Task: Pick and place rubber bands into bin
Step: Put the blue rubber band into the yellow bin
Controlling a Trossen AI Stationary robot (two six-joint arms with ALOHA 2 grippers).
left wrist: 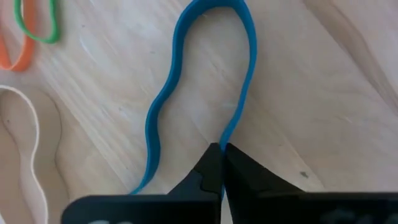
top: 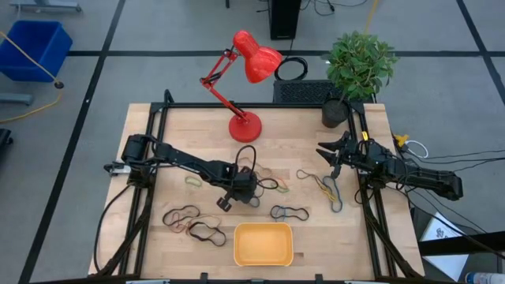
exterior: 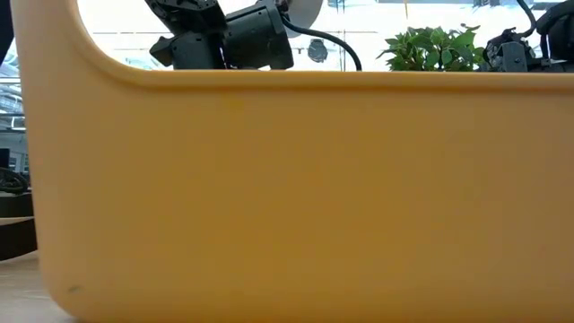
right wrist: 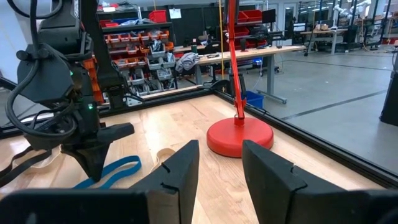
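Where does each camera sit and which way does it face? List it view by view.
High: overhead, looking down; shows both arms, left pincer, right pincer, bin, red lamp.
Low: table height, facing the bin's wall, which fills it; arm parts above the rim.
Left wrist: looks down past its shut pincer, pinching a blue rubber band.
Right wrist: looks across the table past its open pincer toward the lamp's base and the left arm.
Shared: both wrist views show the blue rubber band.

Robotics lab or workshop. Beyond the right gripper (right wrist: 221, 165): shelving (right wrist: 140, 46) stacked with red and orange parts bins, long workbenches (right wrist: 249, 56), open concrete floor (right wrist: 348, 87). Seen from above: taped floor lines (top: 102, 55) around a framed wooden table (top: 181, 118).
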